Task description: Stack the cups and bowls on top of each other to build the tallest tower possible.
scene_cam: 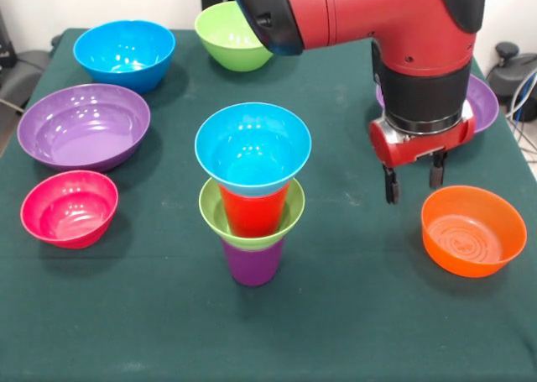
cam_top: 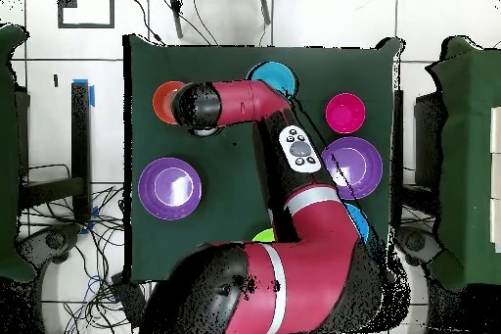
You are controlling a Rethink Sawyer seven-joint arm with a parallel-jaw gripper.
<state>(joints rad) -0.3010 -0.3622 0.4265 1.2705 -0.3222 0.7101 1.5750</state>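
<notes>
End effector (scene_cam: 414, 179) hangs empty, fingers apart, just above and beside the orange bowl (scene_cam: 473, 230) on the counter (scene_cam: 352, 315). The tower (scene_cam: 252, 193) stands well off to one side of it: purple cup (scene_cam: 252, 262), small green bowl (scene_cam: 252, 227), red cup (scene_cam: 252, 211), blue bowl (scene_cam: 252, 143) on top. Likely step: fetching another piece. Next move calls for lowering over the orange bowl's rim and closing on it.

Green-clothed table (scene_cam: 352, 315) bears bowls (scene_cam: 84, 126) and tower (scene_cam: 252, 193).
</notes>
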